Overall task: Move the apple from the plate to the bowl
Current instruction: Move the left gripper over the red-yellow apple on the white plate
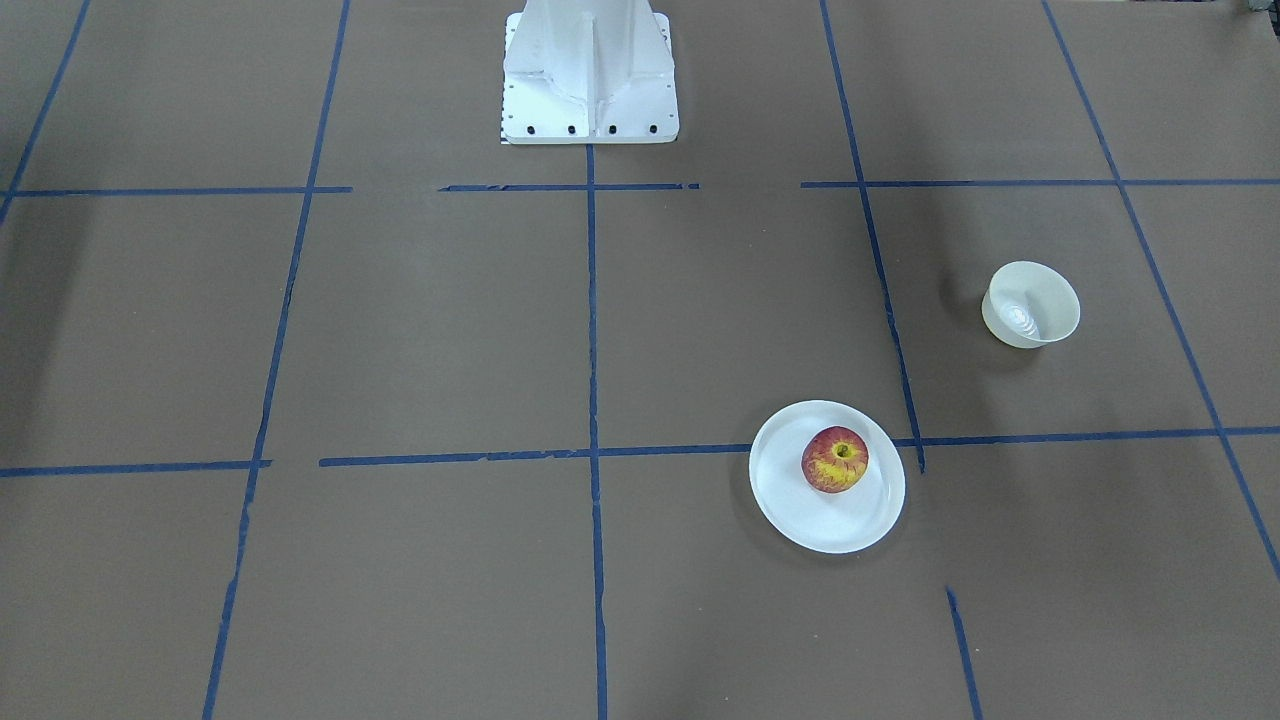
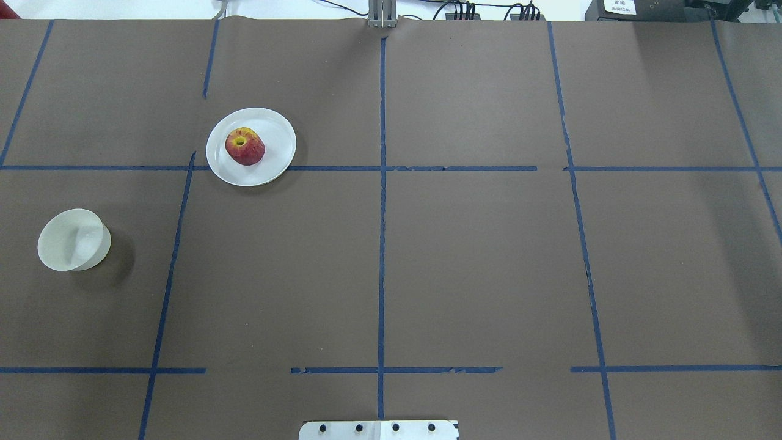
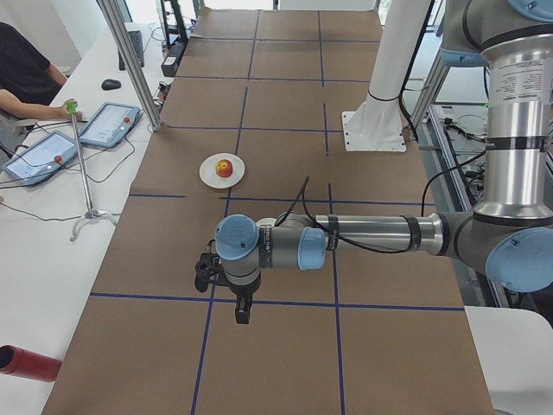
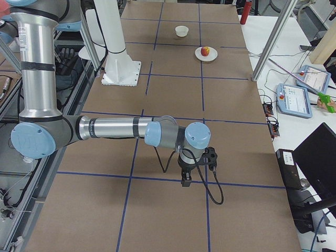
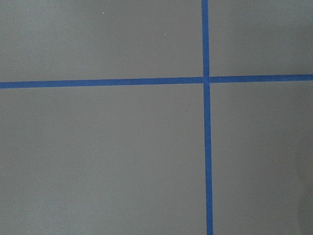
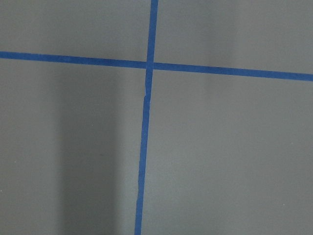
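Observation:
The red and yellow apple (image 1: 835, 459) sits stem dimple up on the flat white plate (image 1: 860, 525); they also show in the overhead view, apple (image 2: 245, 146) on plate (image 2: 275, 131). The small cream bowl (image 1: 1032, 304) stands empty, apart from the plate, on the robot's left side (image 2: 73, 239). My left gripper (image 3: 243, 313) shows only in the exterior left view, pointing down over bare table, far from the plate. My right gripper (image 4: 186, 181) shows only in the exterior right view, far from apple (image 4: 206, 51) and bowl (image 4: 181, 31). I cannot tell whether either is open.
The brown table (image 2: 476, 263) is marked with blue tape lines. The white robot base (image 1: 590, 75) stands at the table's robot-side edge. Both wrist views show only table and tape. An operator with tablets (image 3: 108, 124) sits at a side desk.

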{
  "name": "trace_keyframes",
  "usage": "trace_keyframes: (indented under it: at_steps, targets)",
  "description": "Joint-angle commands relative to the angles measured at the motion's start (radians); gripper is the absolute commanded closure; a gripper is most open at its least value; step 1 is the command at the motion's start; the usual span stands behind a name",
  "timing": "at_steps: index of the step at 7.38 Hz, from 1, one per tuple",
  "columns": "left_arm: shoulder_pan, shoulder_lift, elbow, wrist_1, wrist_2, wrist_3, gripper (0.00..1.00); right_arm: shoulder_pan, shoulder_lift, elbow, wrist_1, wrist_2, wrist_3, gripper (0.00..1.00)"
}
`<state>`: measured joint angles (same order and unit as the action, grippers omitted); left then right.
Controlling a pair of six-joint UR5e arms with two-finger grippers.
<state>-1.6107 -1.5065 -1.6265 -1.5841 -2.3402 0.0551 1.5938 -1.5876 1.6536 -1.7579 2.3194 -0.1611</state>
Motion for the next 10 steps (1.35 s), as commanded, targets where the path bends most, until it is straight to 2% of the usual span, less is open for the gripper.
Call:
trace_keyframes:
  at_steps: [1, 3, 4, 5, 6, 8, 10]
  targets:
    - [0.000, -0.001, 0.000, -0.002, -0.001, -0.003, 0.00, 0.000, 0.000, 0.000, 0.000, 0.000, 0.000, 0.00]
    - [0.014, -0.043, -0.045, -0.008, -0.002, -0.015, 0.00, 0.000, 0.000, 0.000, 0.000, 0.000, 0.000, 0.00]
    - [0.065, -0.070, -0.097, -0.007, -0.001, -0.121, 0.00, 0.000, 0.000, 0.000, 0.000, 0.000, 0.000, 0.00]
    - [0.163, -0.081, -0.172, -0.008, 0.001, -0.264, 0.00, 0.000, 0.000, 0.000, 0.000, 0.000, 0.000, 0.00]
    - [0.275, -0.136, -0.244, -0.008, 0.001, -0.429, 0.00, 0.000, 0.000, 0.000, 0.000, 0.000, 0.000, 0.00]
    - [0.444, -0.277, -0.263, -0.004, 0.016, -0.709, 0.00, 0.000, 0.000, 0.000, 0.000, 0.000, 0.000, 0.00]
    - [0.608, -0.430, -0.224, -0.004, 0.088, -0.844, 0.00, 0.000, 0.000, 0.000, 0.000, 0.000, 0.000, 0.00]
